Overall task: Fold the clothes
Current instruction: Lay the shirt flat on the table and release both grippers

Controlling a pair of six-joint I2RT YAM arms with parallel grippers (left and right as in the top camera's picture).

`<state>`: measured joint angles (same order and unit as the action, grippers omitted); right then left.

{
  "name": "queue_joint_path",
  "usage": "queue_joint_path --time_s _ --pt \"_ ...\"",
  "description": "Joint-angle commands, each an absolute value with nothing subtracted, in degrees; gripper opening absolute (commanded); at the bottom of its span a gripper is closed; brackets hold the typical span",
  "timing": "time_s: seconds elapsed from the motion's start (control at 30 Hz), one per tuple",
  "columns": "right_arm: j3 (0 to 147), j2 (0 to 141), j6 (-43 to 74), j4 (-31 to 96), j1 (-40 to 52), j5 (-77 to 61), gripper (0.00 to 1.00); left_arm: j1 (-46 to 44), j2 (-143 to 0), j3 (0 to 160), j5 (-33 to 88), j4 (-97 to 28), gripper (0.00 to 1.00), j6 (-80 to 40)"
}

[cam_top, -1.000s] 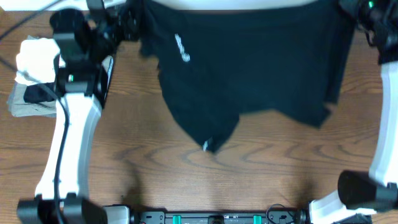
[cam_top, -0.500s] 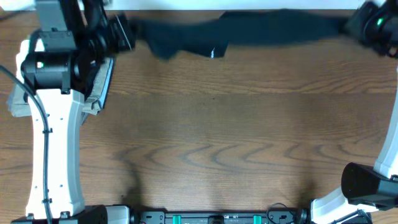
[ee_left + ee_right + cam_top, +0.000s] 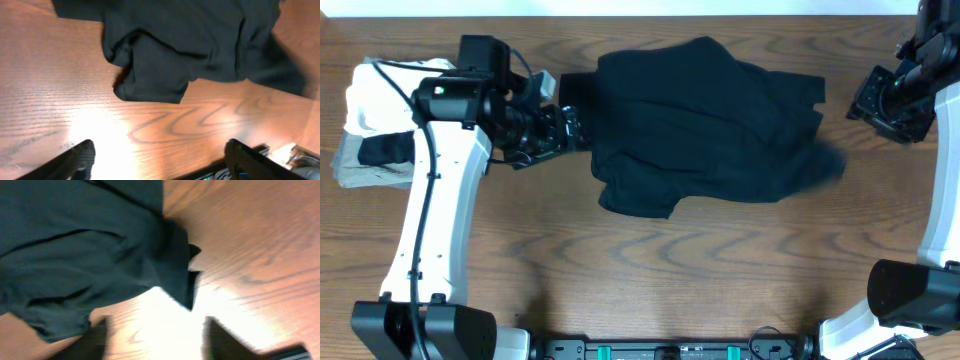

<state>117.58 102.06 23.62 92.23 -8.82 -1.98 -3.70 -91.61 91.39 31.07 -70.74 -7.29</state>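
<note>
Clothes (image 3: 705,125) lay loosely spread out on the far middle part of the brown wooden table (image 3: 650,260). It was one big black T-shirt, mostly spread out, with a few folds and uneven edges. The left gripper (image 3: 159,150) sat just beside the shirt's left edge. Its two fingers (image 3: 82,157) stood wide apart, and nothing was between them but bare table. The right gripper (image 3: 156,327) was off to the right side, apart from the shirt. Its fingers (image 3: 225,340) looked blurry, but they stood apart too and held nothing. A white folded garment (image 3: 370,90) lay at the left end of the table, on top of a grey one (image 3: 348,165), close to the left arm (image 3: 430,230).
</note>
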Motion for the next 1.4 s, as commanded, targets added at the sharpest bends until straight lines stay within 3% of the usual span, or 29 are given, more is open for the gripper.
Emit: queue_joint_path --time_s 0.0,0.03,0.07,0.4,0.53,0.93,1.37 --pt "117.62 102.06 23.05 92.58 -8.56 2.17 0.91 -5.37 -91.33 90.98 30.26 -71.13 0.89 -4.69" --pt "117.62 102.06 23.05 92.64 -8.56 2.15 0.93 -5.93 -91.33 90.3 29.47 -71.09 0.91 -4.69" --pt "117.62 102.06 23.05 92.71 -8.56 2.17 0.95 -6.48 -91.33 89.47 28.71 -71.09 0.98 -4.71" --pt "115.66 102.06 21.76 92.55 -8.16 2.15 0.96 -9.58 -91.37 72.03 27.81 -58.54 1.0 -5.41" --pt "112.29 102.06 21.76 92.47 -8.16 2.13 0.96 -9.63 -91.55 67.7 27.79 -52.53 0.92 -6.79" --pt "99.57 102.06 21.78 86.0 -6.68 1.48 0.92 -9.63 -101.97 67.31 27.77 -48.64 0.89 -6.66" --pt "97.47 102.06 21.82 83.11 -4.08 1.5 0.9 -10.63 -107.46 67.31 27.55 -43.94 0.78 -6.66"
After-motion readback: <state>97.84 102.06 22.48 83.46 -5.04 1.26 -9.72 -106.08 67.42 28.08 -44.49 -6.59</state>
